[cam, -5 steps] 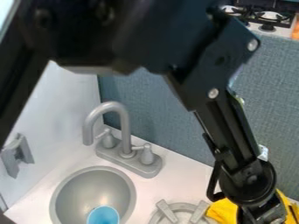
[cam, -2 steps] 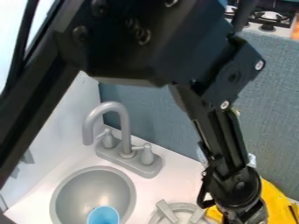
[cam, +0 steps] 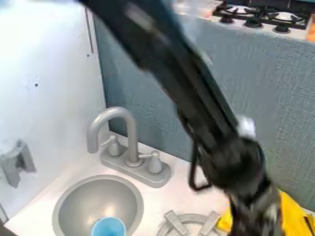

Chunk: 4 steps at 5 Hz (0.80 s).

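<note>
The black arm (cam: 200,103) slants down from above the sink to the right of it, in front of a blue-gray panel (cam: 271,87). A white wall (cam: 55,106) stands left of the sink. The pale bench (cam: 188,191) surrounds the round gray sink (cam: 92,198), with a gray faucet (cam: 131,138) just behind it. Well right of the sink hangs the claw (cam: 255,223); whether it is spread or pressed together, or holds anything, I cannot tell. It overlaps a yellow thing (cam: 293,212), nearest to it; contact is unclear. A gray ring with bars (cam: 177,223) lies between the sink and the claw. A light blue cup (cam: 109,227) is in the sink.

Compared with the earlier frame, the arm's wrist is higher and slightly nearer the sink, and the arm's bulky upper part has cleared the wall. The faucet and cup have stayed put.
</note>
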Each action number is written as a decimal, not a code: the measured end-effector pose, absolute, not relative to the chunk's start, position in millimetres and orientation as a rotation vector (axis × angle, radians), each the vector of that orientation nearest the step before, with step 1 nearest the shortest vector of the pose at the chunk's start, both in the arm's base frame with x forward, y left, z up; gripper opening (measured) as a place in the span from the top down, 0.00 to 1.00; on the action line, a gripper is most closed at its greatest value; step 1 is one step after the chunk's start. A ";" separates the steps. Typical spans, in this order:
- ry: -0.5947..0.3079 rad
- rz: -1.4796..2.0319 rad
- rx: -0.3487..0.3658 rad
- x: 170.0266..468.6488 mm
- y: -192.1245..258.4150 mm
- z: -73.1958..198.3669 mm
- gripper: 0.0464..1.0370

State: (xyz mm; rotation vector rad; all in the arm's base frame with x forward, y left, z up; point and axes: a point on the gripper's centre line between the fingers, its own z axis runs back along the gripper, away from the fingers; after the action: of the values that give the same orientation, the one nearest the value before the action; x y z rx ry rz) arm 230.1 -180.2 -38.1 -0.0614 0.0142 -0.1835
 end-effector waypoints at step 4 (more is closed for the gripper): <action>0.107 0.044 0.047 258.3 -94.7 -53.0 0.45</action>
State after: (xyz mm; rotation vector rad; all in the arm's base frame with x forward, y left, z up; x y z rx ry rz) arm 258.3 -94.7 -53.0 0.0475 0.1066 0.0444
